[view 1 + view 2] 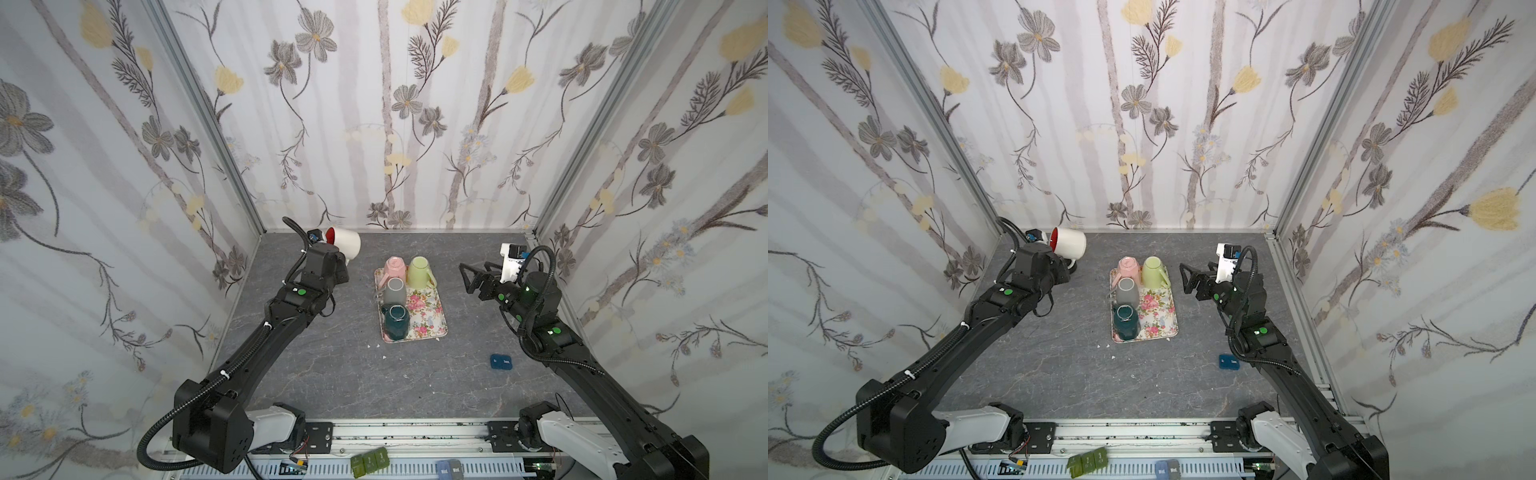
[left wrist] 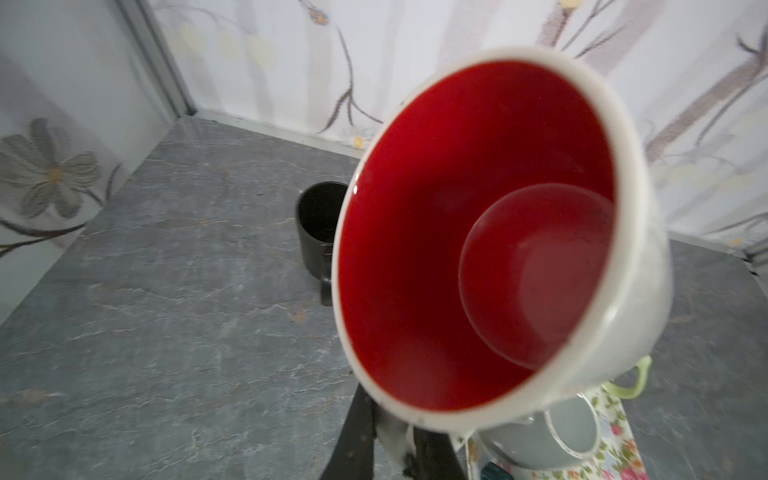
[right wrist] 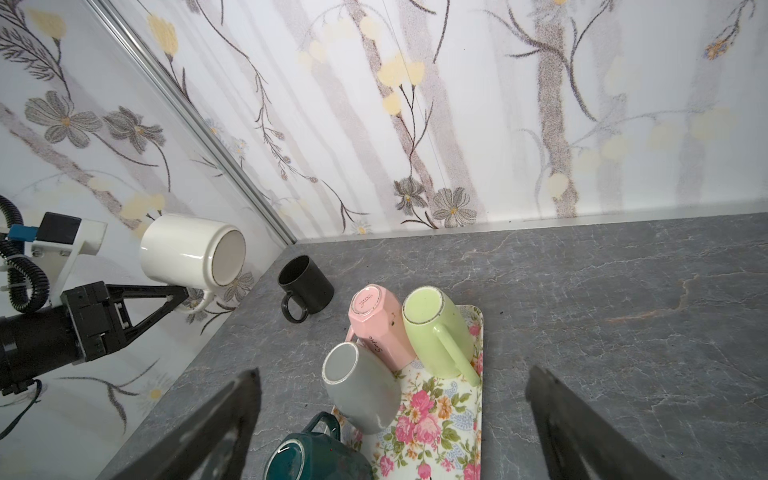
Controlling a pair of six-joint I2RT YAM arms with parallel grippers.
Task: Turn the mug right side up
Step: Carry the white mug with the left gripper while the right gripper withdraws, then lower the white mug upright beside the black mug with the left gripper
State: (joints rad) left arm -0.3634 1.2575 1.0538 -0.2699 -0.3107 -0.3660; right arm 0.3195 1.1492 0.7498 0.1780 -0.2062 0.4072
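The mug (image 1: 347, 245) is white outside and red inside. It hangs in the air near the back left corner, tipped on its side. Its red mouth (image 2: 478, 232) faces the left wrist camera and its base (image 3: 228, 262) points toward the tray. My left gripper (image 3: 183, 297) is shut on the mug's handle from below; in the left wrist view its fingers (image 2: 361, 436) pinch the handle under the rim. My right gripper (image 1: 467, 276) stands open and empty to the right of the tray, well above the table.
A floral tray (image 1: 432, 320) in the middle holds upside-down pink (image 1: 395, 268), green (image 1: 419, 270), grey (image 1: 395, 291) and teal (image 1: 395, 320) mugs. A black mug (image 3: 305, 284) stands upright under the held mug. A small blue box (image 1: 501, 361) lies near the right arm.
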